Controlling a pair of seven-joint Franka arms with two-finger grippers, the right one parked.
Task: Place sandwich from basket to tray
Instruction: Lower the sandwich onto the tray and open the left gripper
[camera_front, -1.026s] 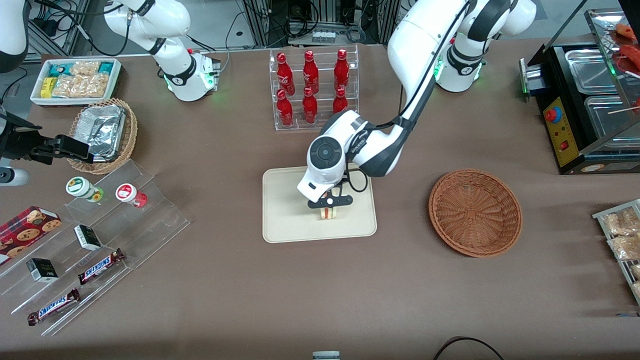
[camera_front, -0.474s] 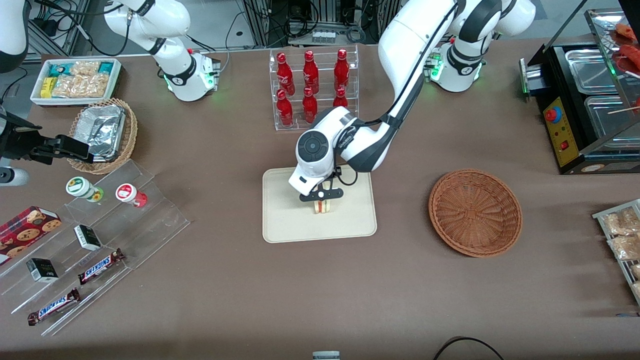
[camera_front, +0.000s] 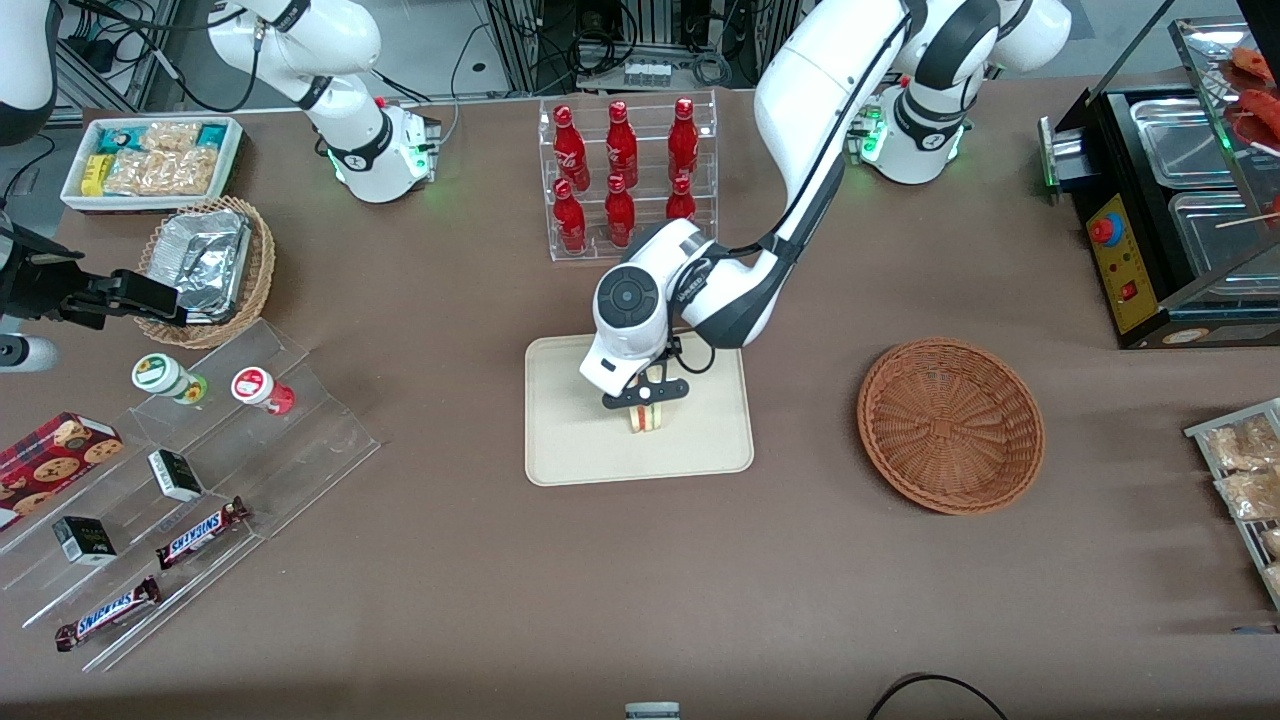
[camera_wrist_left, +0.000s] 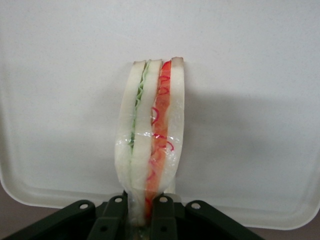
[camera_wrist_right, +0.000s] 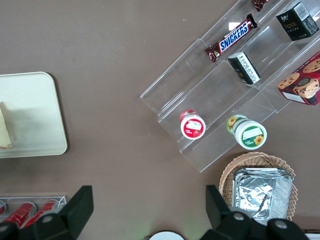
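The sandwich (camera_front: 647, 417) (camera_wrist_left: 150, 135), pale bread with green and red filling, stands on edge over the middle of the cream tray (camera_front: 570, 440) (camera_wrist_left: 250, 100). My left gripper (camera_front: 645, 398) (camera_wrist_left: 144, 212) is directly above it, shut on the sandwich, its black fingers (camera_wrist_left: 165, 215) pinching the wrapped bread. Whether the sandwich touches the tray floor cannot be told. An edge of the sandwich (camera_wrist_right: 5, 127) also shows in the right wrist view on the tray (camera_wrist_right: 35, 115). The reddish-brown basket (camera_front: 950, 425) lies empty toward the working arm's end of the table.
A clear rack of red bottles (camera_front: 625, 175) stands just farther from the front camera than the tray. Toward the parked arm's end are stepped acrylic shelves (camera_front: 200, 470) with snacks and jars, a tan wicker basket with foil (camera_front: 205, 265) and a white bin of packets (camera_front: 150, 160).
The gripper barely moved, shifting slightly sideways and a little lower, with the sandwich still over the middle of the tray. It has stayed shut on the sandwich throughout.
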